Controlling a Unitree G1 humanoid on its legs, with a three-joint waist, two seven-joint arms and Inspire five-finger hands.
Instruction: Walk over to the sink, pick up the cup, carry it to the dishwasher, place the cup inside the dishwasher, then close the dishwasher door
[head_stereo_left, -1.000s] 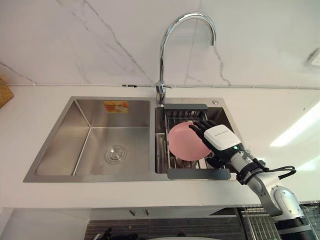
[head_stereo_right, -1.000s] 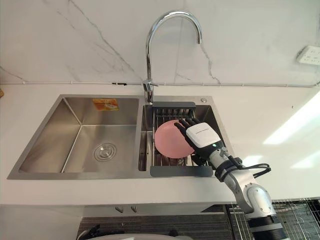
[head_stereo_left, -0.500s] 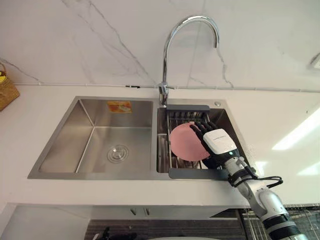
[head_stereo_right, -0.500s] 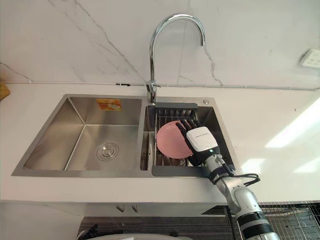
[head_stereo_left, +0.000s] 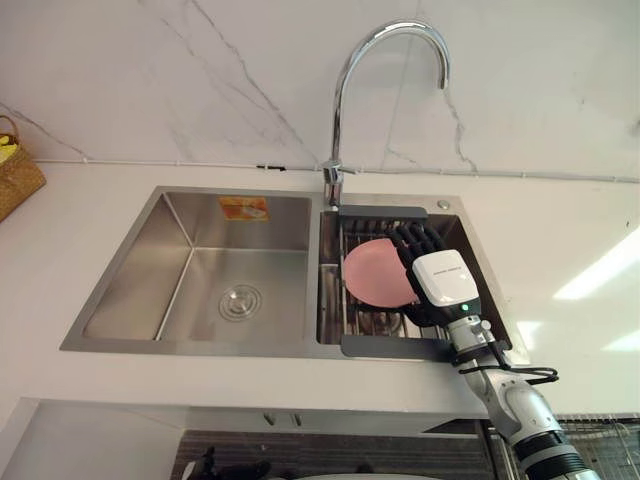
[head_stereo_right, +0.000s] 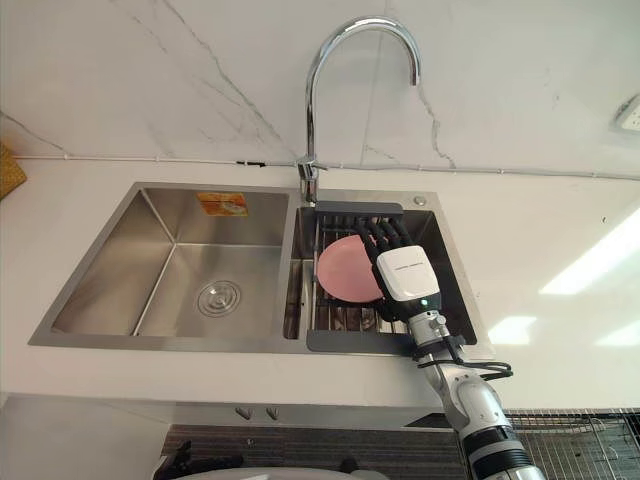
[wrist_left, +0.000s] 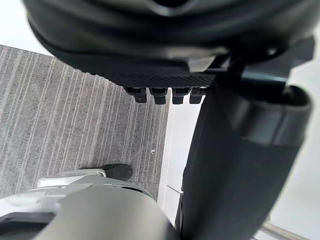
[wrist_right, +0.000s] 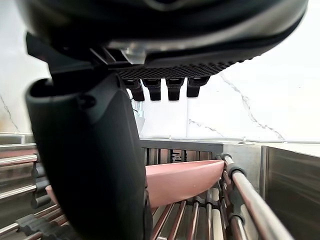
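A pink round dish-like cup (head_stereo_left: 372, 272) lies tilted on the wire drying rack (head_stereo_left: 395, 347) in the sink's right basin. My right hand (head_stereo_left: 440, 280) reaches in from the front edge and hangs over the cup's right side. Its fingers (head_stereo_left: 418, 237) are straight and point toward the faucet. In the right wrist view the cup (wrist_right: 185, 180) rests on the rack bars just past the thumb (wrist_right: 90, 165), with nothing held. My left hand (wrist_left: 165, 60) hangs relaxed above the grey floor, holding nothing.
A tall chrome faucet (head_stereo_left: 340, 120) arches over the divide between the basins. The left basin (head_stereo_left: 240, 290) is bare steel with a drain. A wicker basket (head_stereo_left: 15, 175) sits at the counter's far left. A wire rack (head_stereo_right: 590, 440) shows below the counter at lower right.
The camera has drifted, shifting the whole picture. My right hand has slid further over the rack toward the faucet, and its forearm now points more straight in.
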